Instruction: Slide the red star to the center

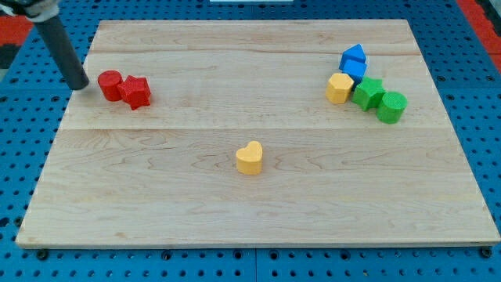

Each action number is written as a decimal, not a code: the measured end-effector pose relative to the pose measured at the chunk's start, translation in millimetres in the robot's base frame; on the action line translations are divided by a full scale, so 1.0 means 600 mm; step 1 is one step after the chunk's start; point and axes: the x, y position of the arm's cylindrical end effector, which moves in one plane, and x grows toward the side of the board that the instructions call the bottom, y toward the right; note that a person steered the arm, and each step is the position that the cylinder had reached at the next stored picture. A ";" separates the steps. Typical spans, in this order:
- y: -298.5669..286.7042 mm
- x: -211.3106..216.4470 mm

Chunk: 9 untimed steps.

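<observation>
1. Camera view, the only one: wooden board (258, 211) on a blue pegged surface (16, 157).
2. Rod (63, 43) comes down from the view's top-left corner; my tip (80, 84) sits at the board's left edge, just left of the red cylinder (109, 84), small gap between them.
3. No pincer on this arm, just the rod, so nothing wide, narrow or held; tip touches no block as far as I can tell.
4. Red star (137, 92) is in the upper-left part of the board, touching the red cylinder's right side. Well apart from the board's middle.
5. Yellow heart (250, 157) stands alone near the centre, slightly toward the view's bottom.
6. Upper-right cluster, all packed close: two blue blocks (354, 61), shapes unclear; yellow block (340, 88) at the cluster's left; green star (367, 93) beside it; green cylinder (392, 106) at the lower right.
</observation>
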 end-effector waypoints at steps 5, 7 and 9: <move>0.147 0.092; 0.177 0.083; 0.115 -0.002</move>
